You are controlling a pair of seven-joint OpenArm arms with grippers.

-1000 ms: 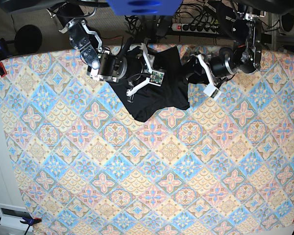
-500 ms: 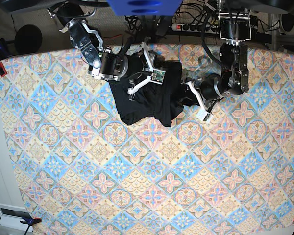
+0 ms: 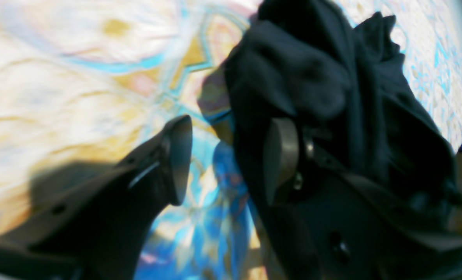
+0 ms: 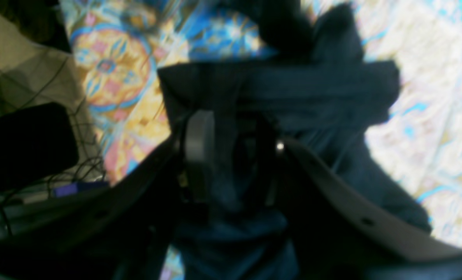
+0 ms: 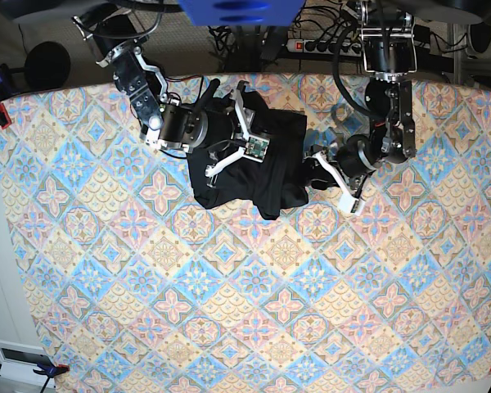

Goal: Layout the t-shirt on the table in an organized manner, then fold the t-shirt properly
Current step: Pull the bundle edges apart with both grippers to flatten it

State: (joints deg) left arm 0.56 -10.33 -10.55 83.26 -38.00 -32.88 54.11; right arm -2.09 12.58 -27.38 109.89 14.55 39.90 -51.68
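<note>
At the far edge of the table (image 5: 229, 327): one t-shirt (image 5: 245, 168), black, bunched in a heap, not yet spread. Soft, thin, limp; likely best taken at hem or shoulder edges. Right gripper (image 4: 231, 155) part open above the shirt; left gripper (image 3: 225, 159) spread apart, cloth below one finger. Cables and power strip (image 5: 331, 45) lie behind, off-table.

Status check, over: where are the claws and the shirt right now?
Left claw open at the t-shirt edge. Right claw part open above t-shirt. T-shirt bunched at the table far edge. Nothing blocking.
</note>
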